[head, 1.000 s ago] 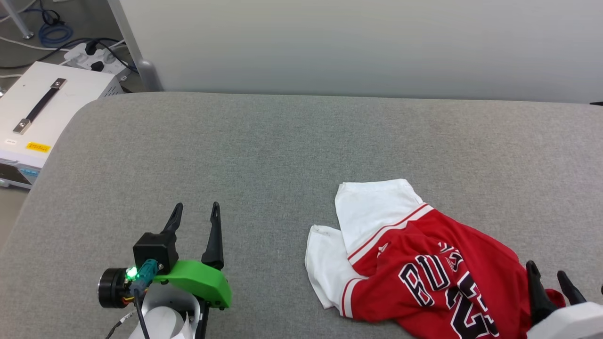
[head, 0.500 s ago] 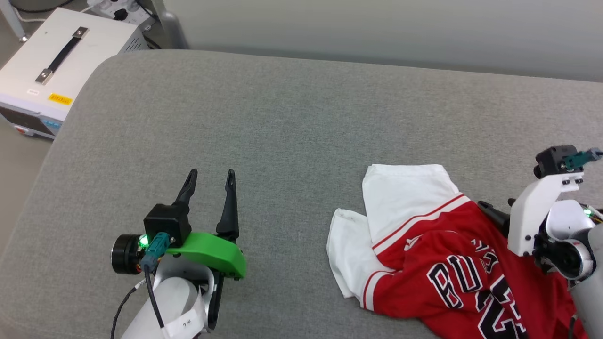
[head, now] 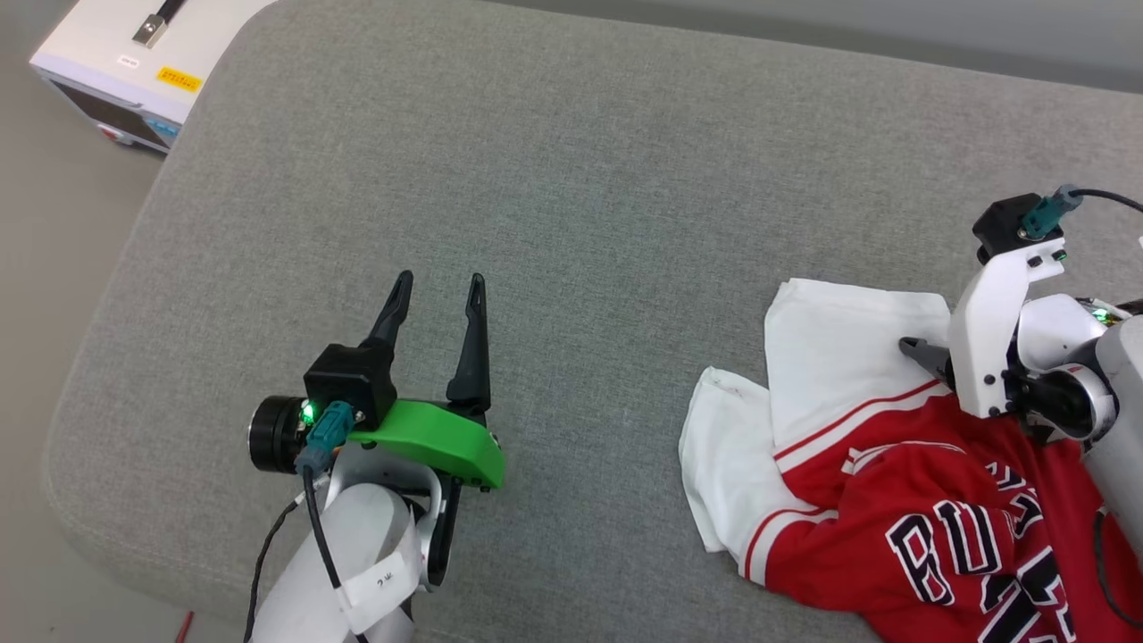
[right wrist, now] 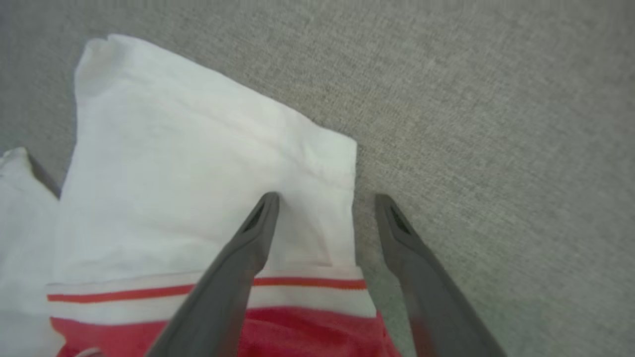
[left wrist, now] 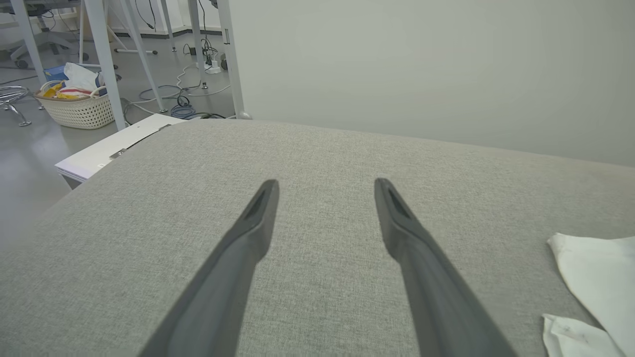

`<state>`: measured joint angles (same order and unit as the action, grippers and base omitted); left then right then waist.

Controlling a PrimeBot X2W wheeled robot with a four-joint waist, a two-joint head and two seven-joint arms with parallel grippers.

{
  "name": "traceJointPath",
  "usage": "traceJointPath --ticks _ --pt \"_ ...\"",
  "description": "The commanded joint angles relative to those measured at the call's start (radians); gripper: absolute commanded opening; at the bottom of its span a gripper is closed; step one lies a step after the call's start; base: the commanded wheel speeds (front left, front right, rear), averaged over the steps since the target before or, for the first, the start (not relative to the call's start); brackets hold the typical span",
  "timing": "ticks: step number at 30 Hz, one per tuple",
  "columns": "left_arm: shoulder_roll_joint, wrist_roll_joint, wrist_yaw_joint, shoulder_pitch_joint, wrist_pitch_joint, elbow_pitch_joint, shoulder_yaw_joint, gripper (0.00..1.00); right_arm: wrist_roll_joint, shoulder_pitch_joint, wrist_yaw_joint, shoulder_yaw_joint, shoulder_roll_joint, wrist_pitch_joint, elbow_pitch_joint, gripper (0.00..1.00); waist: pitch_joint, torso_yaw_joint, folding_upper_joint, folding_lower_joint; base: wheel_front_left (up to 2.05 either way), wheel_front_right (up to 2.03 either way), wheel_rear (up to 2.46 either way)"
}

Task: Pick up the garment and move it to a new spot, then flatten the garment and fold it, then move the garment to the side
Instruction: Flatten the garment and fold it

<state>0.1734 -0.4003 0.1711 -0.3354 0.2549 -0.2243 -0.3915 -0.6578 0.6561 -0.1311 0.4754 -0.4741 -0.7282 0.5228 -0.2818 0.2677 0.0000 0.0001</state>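
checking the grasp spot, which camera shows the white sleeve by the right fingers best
The right wrist view: the white sleeve is close and large, its side edge lying inside the open right gripper. The head view shows it smaller, partly behind the right arm. The left wrist view catches a corner at its right edge.

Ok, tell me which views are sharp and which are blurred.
Head view: crisp, evenly lit, left gripper sharp. Left wrist view: sharp, weave of the grey pad clear. Right wrist view: soft throughout, garment and right gripper blurred.
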Motion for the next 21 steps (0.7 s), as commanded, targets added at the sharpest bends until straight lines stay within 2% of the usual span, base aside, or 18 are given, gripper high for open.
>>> traceJointPath --ticks 1,3,4,5,8,12,17,21 --pt "-0.009 0.013 -0.007 -0.013 0.006 -0.006 0.003 1.00 -0.019 -0.009 0.000 0.040 0.006 -0.027 0.036 1.00 -0.024 0.025 0.0000 -0.0001 0.00 0.00 0.00" --pt "-0.016 0.018 -0.010 -0.011 0.006 -0.006 0.011 1.00 -0.045 -0.012 0.000 0.082 0.006 -0.062 0.068 1.00 -0.025 0.026 0.0000 -0.0001 0.00 0.00 0.00" --pt "-0.020 0.021 -0.012 -0.010 0.006 -0.005 0.015 1.00 -0.062 -0.014 0.000 0.102 0.006 -0.079 0.079 0.56 -0.026 0.026 0.0000 -0.0001 0.00 0.00 0.00" --pt "-0.023 0.024 -0.014 -0.008 0.006 -0.004 0.020 1.00 -0.079 -0.013 0.000 0.116 0.007 -0.091 0.087 0.00 -0.026 0.024 0.0000 -0.0001 0.00 0.00 0.00" --pt "-0.028 0.032 -0.019 -0.002 0.007 -0.005 0.032 1.00 -0.104 0.004 0.000 0.144 0.003 -0.076 0.083 0.00 -0.021 0.012 0.0000 -0.0001 0.00 0.00 0.00" --pt "-0.028 0.043 -0.027 0.008 0.007 -0.012 0.048 1.00 -0.122 0.054 0.000 0.132 -0.010 0.011 0.084 0.00 0.005 -0.013 0.0000 -0.0001 0.00 0.00 0.00" --pt "-0.020 0.053 -0.033 0.031 0.007 -0.024 0.061 1.00 -0.125 0.092 0.000 0.050 -0.043 0.140 0.116 0.00 0.059 -0.058 0.0000 -0.0001 0.00 0.00 0.00" --pt "-0.016 0.053 -0.035 0.055 0.007 -0.034 0.066 1.00 -0.136 0.057 0.000 -0.038 -0.085 0.215 0.155 0.00 0.100 -0.092 0.0000 -0.0001 0.00 0.00 0.00"
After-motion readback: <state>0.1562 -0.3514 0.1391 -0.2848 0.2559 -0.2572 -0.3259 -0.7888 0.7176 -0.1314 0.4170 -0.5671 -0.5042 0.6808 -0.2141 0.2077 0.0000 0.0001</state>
